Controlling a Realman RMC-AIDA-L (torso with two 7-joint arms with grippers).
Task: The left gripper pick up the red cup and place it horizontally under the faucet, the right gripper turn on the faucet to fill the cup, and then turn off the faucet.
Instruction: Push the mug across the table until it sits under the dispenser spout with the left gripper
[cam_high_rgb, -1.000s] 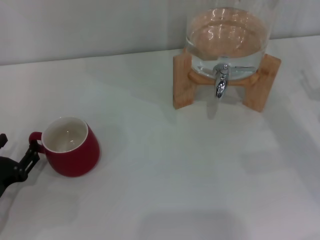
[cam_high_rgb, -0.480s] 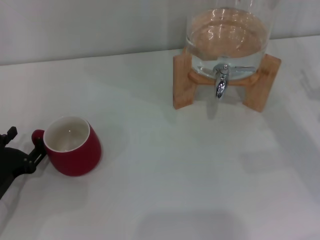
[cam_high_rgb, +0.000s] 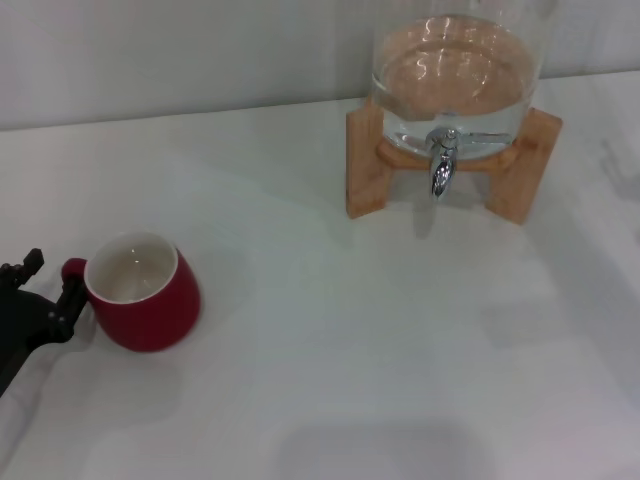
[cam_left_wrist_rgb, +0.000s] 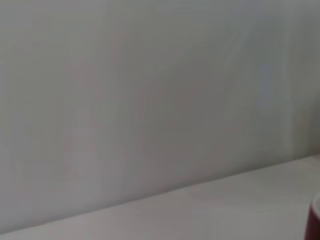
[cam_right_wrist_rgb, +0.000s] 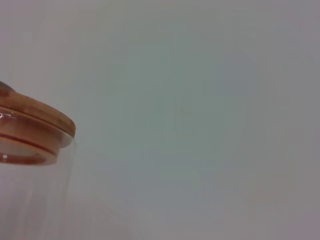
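Note:
The red cup (cam_high_rgb: 142, 297) stands upright on the white table at the left, its white inside empty and its small handle (cam_high_rgb: 72, 268) pointing left. My left gripper (cam_high_rgb: 50, 283) is at the left edge, open, with one black finger (cam_high_rgb: 68, 303) touching the cup just below the handle and the other finger (cam_high_rgb: 31, 263) apart to the left. A red sliver of the cup (cam_left_wrist_rgb: 315, 226) shows in the left wrist view. The chrome faucet (cam_high_rgb: 441, 166) projects from the glass jar (cam_high_rgb: 456, 70) at the back right, lever shut, nothing beneath it. My right gripper is out of view.
The jar holds water and rests on a wooden stand (cam_high_rgb: 364, 160). Its wooden lid (cam_right_wrist_rgb: 37, 121) shows in the right wrist view. A pale wall runs behind the table (cam_high_rgb: 330, 330).
My left gripper has moved a little farther back along the cup's handle side, its fingers now beside the handle. The cup wobbled slightly but stays in place.

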